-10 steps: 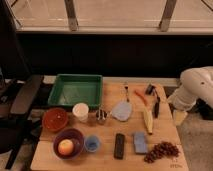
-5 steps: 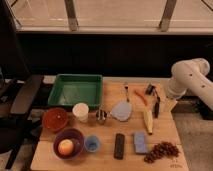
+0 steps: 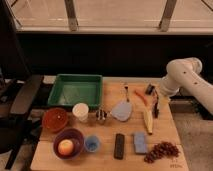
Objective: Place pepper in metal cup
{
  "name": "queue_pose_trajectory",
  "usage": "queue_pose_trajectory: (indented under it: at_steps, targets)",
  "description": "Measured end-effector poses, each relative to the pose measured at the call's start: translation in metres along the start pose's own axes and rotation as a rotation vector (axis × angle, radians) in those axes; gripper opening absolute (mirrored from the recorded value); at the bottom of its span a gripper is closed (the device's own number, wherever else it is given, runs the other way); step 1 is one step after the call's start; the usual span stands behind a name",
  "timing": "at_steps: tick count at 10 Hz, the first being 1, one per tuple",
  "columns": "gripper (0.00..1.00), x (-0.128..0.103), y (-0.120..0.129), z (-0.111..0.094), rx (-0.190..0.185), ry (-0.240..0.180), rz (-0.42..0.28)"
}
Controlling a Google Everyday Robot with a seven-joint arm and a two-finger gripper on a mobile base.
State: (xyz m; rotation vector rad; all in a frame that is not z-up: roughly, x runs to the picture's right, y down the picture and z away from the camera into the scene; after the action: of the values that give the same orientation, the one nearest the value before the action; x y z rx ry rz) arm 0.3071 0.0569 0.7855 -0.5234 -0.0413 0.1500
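The white arm (image 3: pixel 186 75) reaches in from the right edge of the frame and bends down over the right rim of the wooden surface (image 3: pixel 107 160). The tool (image 3: pixel 161 100) hangs at its end, well above that rim; whether it is apart or together I cannot tell, and it carries nothing I can make out.

The pepper (image 3: pixel 141 96) lies on the surface just left of the tool, apart from it, in the right-centre of the frame, slanting from upper left to lower right. A dark object (image 3: pixel 156 107) lies between pepper and tool, and the corn cob (image 3: pixel 148 120) lies just below the pepper.

The metal cup (image 3: pixel 101 116) stands upright well to the lower left of the pepper, near the frame's middle, just right of the white cup (image 3: pixel 80 111) and below the green tray (image 3: pixel 76 90). A grey-blue flat piece (image 3: pixel 122 111) sits between cup and pepper.
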Motion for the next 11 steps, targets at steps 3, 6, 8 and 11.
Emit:
queue_pose_trajectory:
  at_steps: [3, 6, 8, 11]
  targets:
    - [0.73, 0.001, -0.002, 0.004, 0.004, 0.013, 0.013]
    - [0.73, -0.028, -0.010, 0.028, 0.016, 0.012, 0.020]
    - [0.73, -0.047, -0.019, 0.043, 0.018, -0.020, 0.029]
    - [0.73, -0.060, -0.034, 0.066, -0.024, -0.106, 0.064]
